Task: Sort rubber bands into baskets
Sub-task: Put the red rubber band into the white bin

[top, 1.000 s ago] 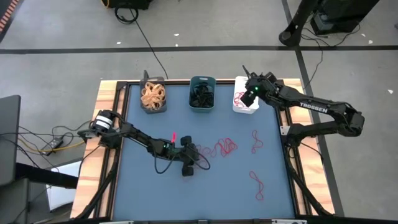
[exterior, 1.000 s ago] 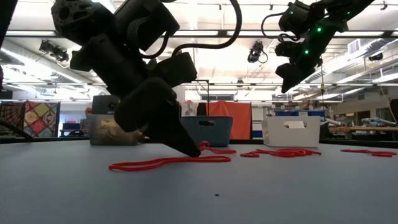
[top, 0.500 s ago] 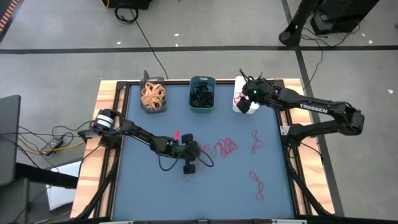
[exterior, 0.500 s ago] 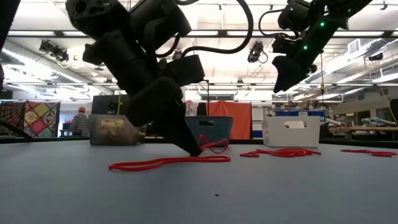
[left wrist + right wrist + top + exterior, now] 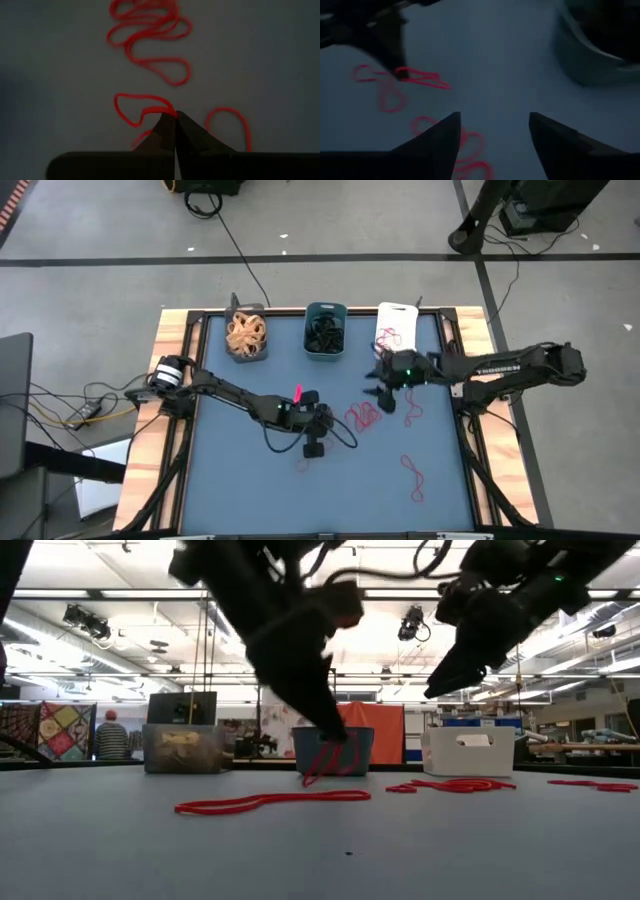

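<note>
Entry 1, changes: my left pincer, half apart a second ago, is now pinched together on a red rubber band and has risen off the bench; the band dangles from it in the low view. My right pincer has left the white basket and come down over the mid-bench, fingers apart, nothing between them.

Entry 2, bands: thin red loops, tangled beside the left pincer; 2 more lie apart toward the right. Tan ones fill the dark grey basket, black ones the teal basket.
</note>
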`<state>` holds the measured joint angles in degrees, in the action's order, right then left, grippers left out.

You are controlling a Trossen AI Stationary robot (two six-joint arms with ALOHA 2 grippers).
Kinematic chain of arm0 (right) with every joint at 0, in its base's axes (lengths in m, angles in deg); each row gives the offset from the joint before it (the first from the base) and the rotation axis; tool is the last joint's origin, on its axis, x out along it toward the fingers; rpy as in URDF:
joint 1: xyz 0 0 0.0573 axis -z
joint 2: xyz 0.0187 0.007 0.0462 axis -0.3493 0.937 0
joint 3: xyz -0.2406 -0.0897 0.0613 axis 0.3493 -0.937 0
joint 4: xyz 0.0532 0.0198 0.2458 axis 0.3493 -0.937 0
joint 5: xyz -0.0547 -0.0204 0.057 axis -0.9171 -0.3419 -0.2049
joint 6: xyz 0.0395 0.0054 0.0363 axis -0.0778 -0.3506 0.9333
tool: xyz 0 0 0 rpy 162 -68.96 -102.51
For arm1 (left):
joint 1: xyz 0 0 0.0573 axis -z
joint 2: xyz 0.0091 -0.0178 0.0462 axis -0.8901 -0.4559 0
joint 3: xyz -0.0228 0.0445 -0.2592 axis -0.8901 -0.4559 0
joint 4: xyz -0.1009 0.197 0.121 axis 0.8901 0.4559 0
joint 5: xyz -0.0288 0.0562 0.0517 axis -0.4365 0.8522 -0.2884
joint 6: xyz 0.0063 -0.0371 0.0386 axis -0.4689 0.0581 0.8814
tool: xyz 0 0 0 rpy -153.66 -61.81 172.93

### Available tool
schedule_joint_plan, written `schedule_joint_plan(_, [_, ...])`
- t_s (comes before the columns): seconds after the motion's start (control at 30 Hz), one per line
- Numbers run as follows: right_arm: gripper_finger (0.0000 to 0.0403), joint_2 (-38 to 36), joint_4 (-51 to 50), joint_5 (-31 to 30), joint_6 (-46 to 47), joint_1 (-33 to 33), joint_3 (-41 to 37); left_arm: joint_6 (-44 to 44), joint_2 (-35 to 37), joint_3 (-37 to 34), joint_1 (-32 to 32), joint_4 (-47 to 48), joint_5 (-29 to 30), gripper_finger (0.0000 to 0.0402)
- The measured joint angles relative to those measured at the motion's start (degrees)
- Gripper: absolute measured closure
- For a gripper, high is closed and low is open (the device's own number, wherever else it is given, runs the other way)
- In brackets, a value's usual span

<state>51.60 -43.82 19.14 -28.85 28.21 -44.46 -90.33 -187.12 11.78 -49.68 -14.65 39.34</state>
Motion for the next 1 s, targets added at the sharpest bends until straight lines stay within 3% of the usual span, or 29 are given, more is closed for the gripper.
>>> schedule_joint_plan(0.27, [0.0175, 0.5, 18.2, 0.0, 0.0, -9.5, -9.4, 5.5, 0.1, 8.5, 0.7, 2.4, -0.6, 0.0400])
schedule_joint_plan(0.47, [0.0178, 1.1, 27.2, 0.1, -3.1, -13.7, -13.2, 7.0, 0.1, 11.6, 0.3, -0.9, -4.2, 0.0400])
schedule_joint_plan(0.73, [0.0166, 1.5, 35.4, 0.0, -7.7, -16.0, -13.5, 8.4, 0.1, 12.4, -0.6, -4.9, -7.8, 0.0400])
schedule_joint_plan(1.0, [0.0175, 1.5, 36.7, 2.3, -11.1, -18.1, -13.4, 8.4, 0.1, 12.5, -1.5, -7.2, -7.8, 0.0400])
